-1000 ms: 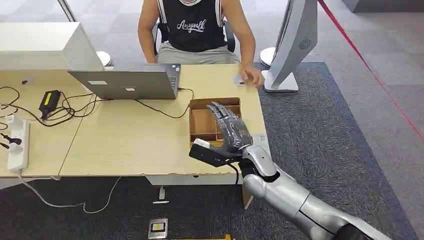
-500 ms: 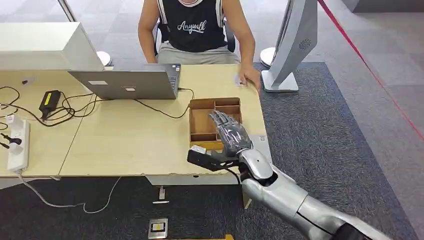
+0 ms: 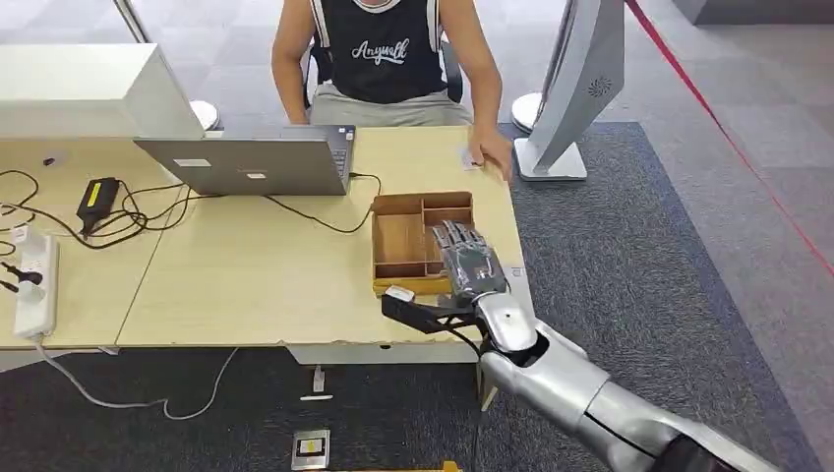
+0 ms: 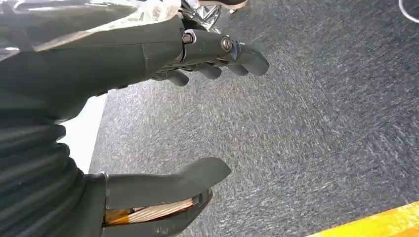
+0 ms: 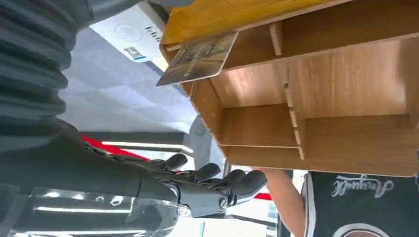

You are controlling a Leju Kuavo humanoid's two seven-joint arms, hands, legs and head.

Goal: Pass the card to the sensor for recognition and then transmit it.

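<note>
Right hand (image 3: pixel 470 265) open beside card (image 5: pixel 200 59)

This is an office or reception-style workspace. A light wood desk (image 3: pixel 246 275) carries an open laptop (image 3: pixel 251 162) near its far edge, a tangle of black cables (image 3: pixel 128 216) and a white power strip (image 3: pixel 34 280) at its left edge. A person (image 3: pixel 379 59) sits on a chair behind the far edge. Grey carpet (image 3: pixel 639 256) covers the floor, with a white kiosk stand (image 3: pixel 575 88) off the desk's far right corner.
</note>
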